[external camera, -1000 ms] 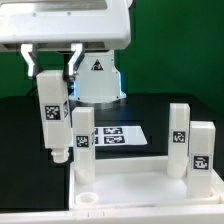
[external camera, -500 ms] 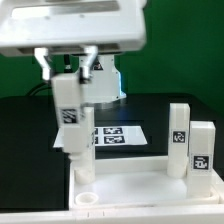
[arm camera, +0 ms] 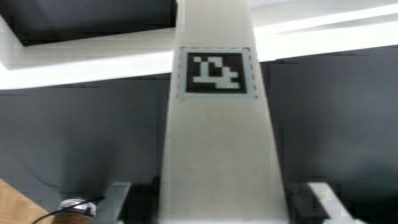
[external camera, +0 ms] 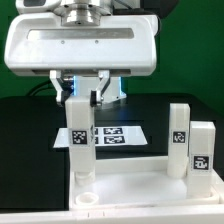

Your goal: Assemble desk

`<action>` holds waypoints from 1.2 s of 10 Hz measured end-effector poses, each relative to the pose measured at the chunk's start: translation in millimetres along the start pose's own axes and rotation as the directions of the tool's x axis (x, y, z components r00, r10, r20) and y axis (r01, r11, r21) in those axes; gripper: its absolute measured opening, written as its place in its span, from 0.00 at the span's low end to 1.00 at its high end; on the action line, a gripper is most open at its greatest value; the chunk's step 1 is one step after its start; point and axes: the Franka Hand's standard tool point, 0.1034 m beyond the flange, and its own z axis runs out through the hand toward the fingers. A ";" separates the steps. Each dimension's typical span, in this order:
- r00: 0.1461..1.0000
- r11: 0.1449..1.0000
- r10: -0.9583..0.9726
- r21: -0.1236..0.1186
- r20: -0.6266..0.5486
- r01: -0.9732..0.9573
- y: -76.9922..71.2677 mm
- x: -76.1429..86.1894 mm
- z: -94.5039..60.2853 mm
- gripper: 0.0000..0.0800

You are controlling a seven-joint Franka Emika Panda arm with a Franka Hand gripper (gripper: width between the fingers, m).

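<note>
**Leg held upright at the tabletop's corner**

The hand (external camera: 82, 97) grips a white tagged leg (external camera: 79, 135) between partly closed fingers; the leg hangs upright below it, its foot at or just above the tabletop (external camera: 130, 190), and contact cannot be told. Just below, nearer the camera, an empty round socket (external camera: 86, 199) shows by the panel's rim. Two legs (external camera: 189, 140) stand well off toward the exterior view's right. Beyond the held leg, the marker board (external camera: 118, 134) lies flat on the black worktop (external camera: 30, 140), before a green backdrop.
</note>
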 end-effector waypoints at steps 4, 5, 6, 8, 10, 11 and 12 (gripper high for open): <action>1.000 1.000 -0.011 0.001 -0.022 0.011 -5.6 17.7 8.7 0.36; 1.000 1.000 -0.012 0.001 -0.020 0.012 -7.0 17.7 12.6 0.36; 1.000 1.000 -0.017 -0.001 -0.018 0.017 -9.3 14.7 16.9 0.36; 1.000 1.000 -0.019 -0.006 -0.010 0.019 -7.9 7.3 21.4 0.36; 1.000 1.000 -0.020 -0.009 -0.002 0.020 -5.6 2.1 23.4 0.36; 1.000 1.000 -0.020 -0.010 0.000 0.020 -5.4 1.1 23.8 0.36; 1.000 1.000 -0.020 -0.011 0.001 0.020 -4.8 -0.1 24.0 0.36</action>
